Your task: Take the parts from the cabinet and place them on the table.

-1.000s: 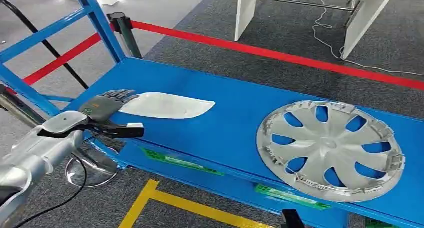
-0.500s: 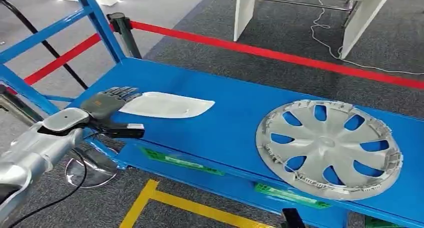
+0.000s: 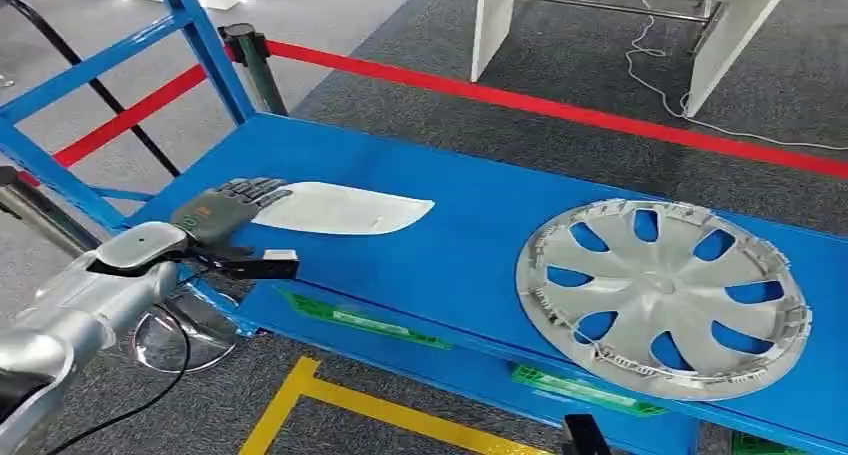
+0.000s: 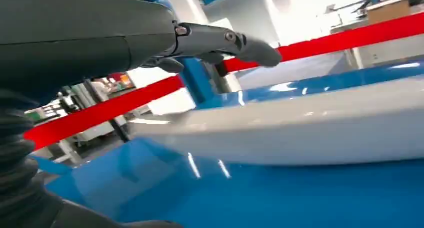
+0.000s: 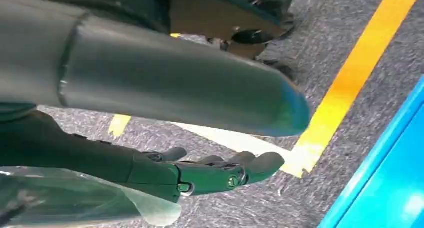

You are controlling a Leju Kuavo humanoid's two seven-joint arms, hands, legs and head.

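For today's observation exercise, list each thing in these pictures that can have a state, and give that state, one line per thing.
Left hand: fingers extended over the near end of the white part, holding nothing.
Right hand: hanging above the floor, fingers loosely curled, holding nothing.
White part: lying flat on the blue shelf, not lifted.
Hubcap: lying flat on the shelf, untouched.
Blue shelf: bearing both parts.

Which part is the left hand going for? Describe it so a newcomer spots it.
On the blue shelf, look toward its left end, where the left hand reaches in. The flat white panel lies there, long and tapering to a point, unlike the round silver hubcap at the right.
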